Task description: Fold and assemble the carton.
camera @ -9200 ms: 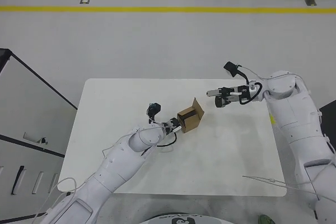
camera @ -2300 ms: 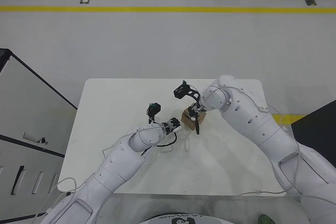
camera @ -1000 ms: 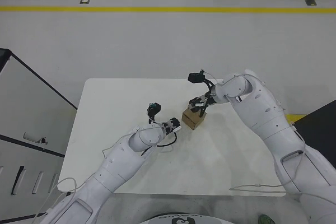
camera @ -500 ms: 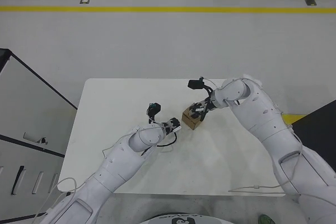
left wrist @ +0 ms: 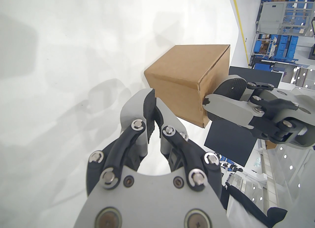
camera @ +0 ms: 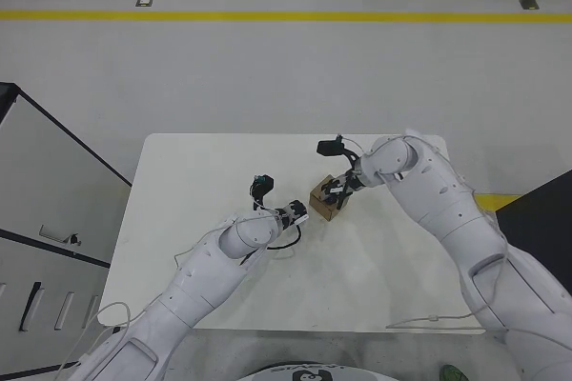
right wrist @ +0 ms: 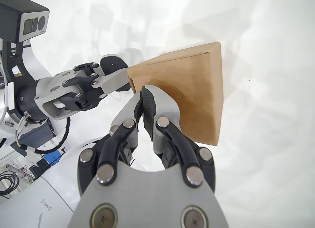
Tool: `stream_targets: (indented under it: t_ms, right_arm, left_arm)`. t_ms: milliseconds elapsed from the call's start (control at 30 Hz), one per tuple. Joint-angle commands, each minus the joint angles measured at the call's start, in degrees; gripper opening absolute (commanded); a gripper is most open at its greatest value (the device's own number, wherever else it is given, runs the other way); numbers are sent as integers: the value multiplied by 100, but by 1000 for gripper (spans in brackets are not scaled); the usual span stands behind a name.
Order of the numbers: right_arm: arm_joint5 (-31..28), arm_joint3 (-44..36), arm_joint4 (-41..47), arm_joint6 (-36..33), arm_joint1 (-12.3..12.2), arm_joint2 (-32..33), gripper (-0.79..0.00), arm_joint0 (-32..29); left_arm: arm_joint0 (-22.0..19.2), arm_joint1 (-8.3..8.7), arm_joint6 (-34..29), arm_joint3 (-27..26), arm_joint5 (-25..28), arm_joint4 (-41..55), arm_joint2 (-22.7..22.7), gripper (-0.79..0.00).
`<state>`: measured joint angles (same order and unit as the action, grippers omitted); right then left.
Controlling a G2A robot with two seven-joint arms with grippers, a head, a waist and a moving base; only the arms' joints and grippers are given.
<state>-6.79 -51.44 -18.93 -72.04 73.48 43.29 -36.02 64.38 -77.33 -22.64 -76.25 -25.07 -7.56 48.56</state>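
Carton (camera: 326, 198): brown box, resting on the tabletop (camera: 219, 171) near its middle, slightly toward the far edge.
Left gripper (left wrist: 152, 96): fingers pressed together, nothing visibly held, tips against one carton corner.
Right gripper (right wrist: 144, 91): likewise closed, tips touching the opposite side.

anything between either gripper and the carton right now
Nothing visible does. The left gripper has its fingertips right at one lower edge of the carton, and the right gripper has its fingertips at the opposite edge.
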Motion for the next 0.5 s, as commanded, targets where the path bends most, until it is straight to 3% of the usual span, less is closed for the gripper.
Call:
stream_targets:
  t_ms: [0,467]
  right_arm:
    - [-7,26,16,-6,9,-8,-785,13]
    - [-13,29,10,-17,12,-4,-785,4]
  left_arm:
    - [0,0,0,0,0,0,0,-785]
    - [0,0,0,0,0,0,0,-785]
